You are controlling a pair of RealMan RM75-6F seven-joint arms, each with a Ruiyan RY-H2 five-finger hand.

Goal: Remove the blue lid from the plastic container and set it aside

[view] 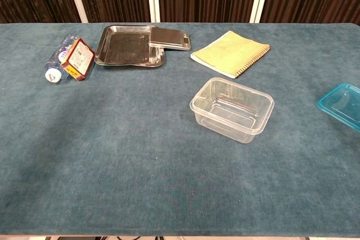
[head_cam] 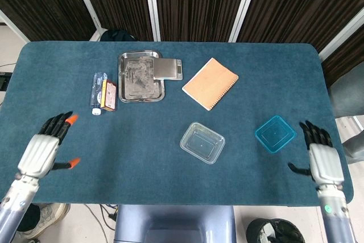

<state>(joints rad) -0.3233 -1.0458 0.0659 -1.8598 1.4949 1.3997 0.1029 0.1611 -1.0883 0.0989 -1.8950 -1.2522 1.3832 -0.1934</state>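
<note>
The clear plastic container (head_cam: pixel 202 142) (view: pixel 232 109) stands uncovered near the table's middle. Its blue lid (head_cam: pixel 275 133) (view: pixel 342 105) lies flat on the cloth to the right of it, apart from the container. My right hand (head_cam: pixel 321 159) hovers at the near right corner, fingers spread, a short way nearer than the lid and holding nothing. At the near left edge my left hand (head_cam: pixel 44 147) has its orange-tipped fingers spread and empty. Neither hand shows in the chest view.
A steel tray (head_cam: pixel 139 77) (view: pixel 126 45) with a small grey scale (head_cam: pixel 168 69) (view: pixel 169 39) overlapping its right rim lies at the back. Left of it are a lying bottle (head_cam: pixel 96 92) (view: pixel 59 60) and a red box (head_cam: pixel 109 95) (view: pixel 79 59). A tan notebook (head_cam: pixel 210 83) (view: pixel 230 53) lies back right.
</note>
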